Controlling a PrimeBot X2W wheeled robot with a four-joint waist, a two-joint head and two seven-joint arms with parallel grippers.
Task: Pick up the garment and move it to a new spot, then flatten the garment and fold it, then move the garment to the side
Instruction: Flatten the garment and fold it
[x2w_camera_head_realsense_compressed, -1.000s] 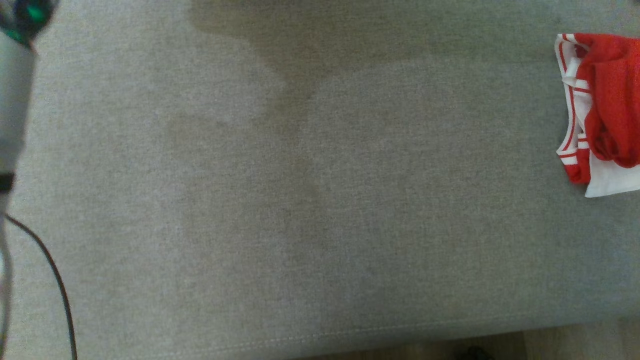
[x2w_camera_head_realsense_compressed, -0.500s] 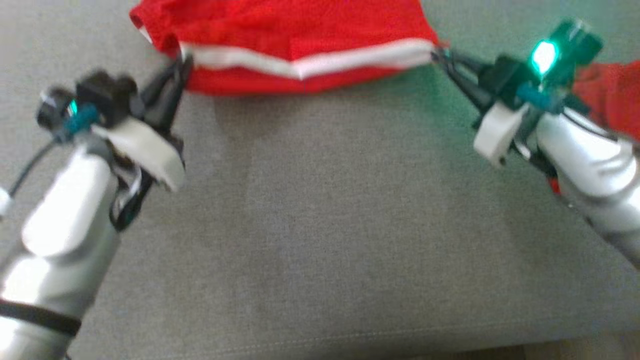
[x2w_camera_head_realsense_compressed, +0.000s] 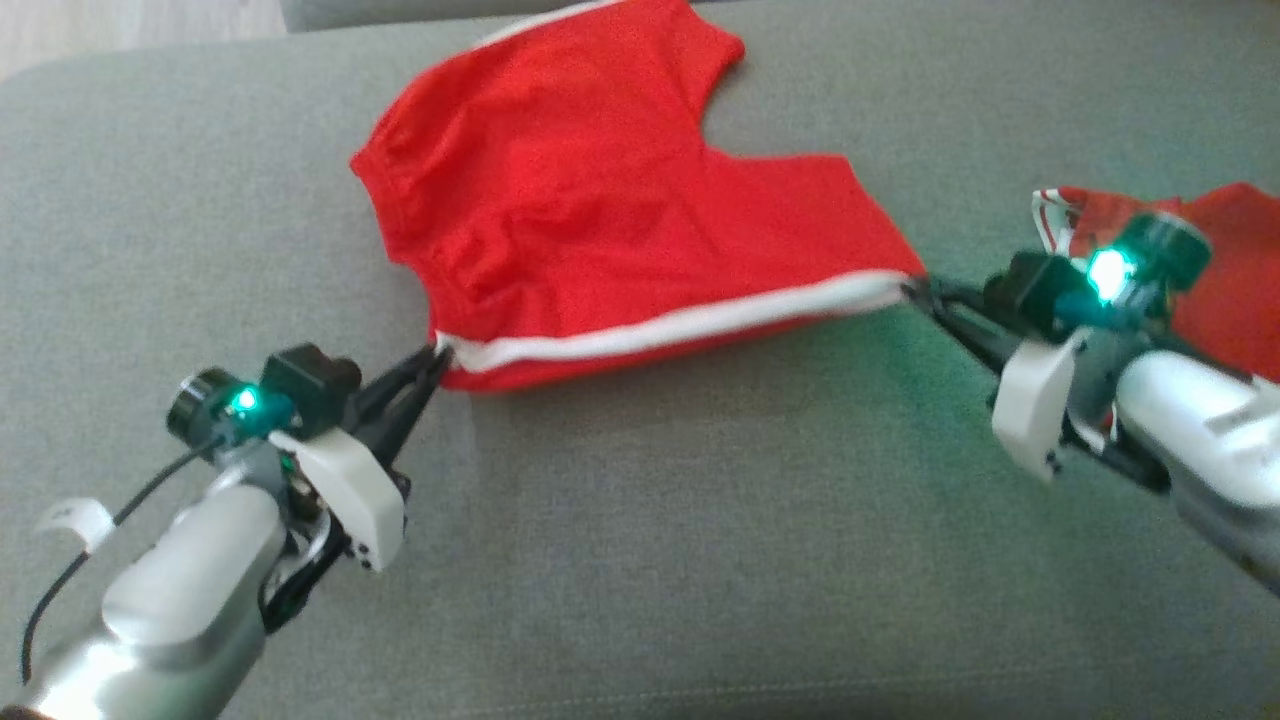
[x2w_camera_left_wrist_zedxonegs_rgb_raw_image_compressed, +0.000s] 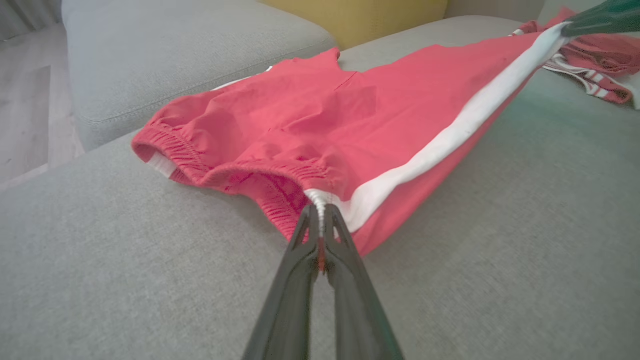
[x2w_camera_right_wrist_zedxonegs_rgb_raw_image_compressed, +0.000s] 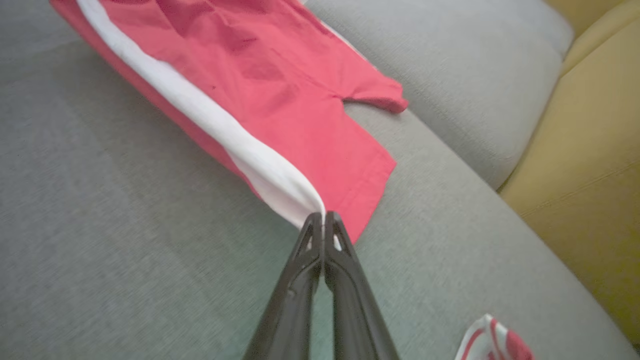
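Note:
The garment is a pair of red shorts with a white side stripe, spread on the grey sofa seat. My left gripper is shut on its waistband end, at the stripe. My right gripper is shut on the leg-hem end of the same stripe. The striped edge is stretched taut between the two and lifted slightly off the cushion; the rest of the garment lies flat behind it.
A second red and white garment lies crumpled behind my right arm, also seen in the left wrist view and right wrist view. A yellow cushion and the sofa back bound the far side. Floor lies past the left end.
The head camera has swung, so the whole picture shifted. Since half a second ago both grippers, still shut on the garment, have drawn it nearer and more of it lies spread out.

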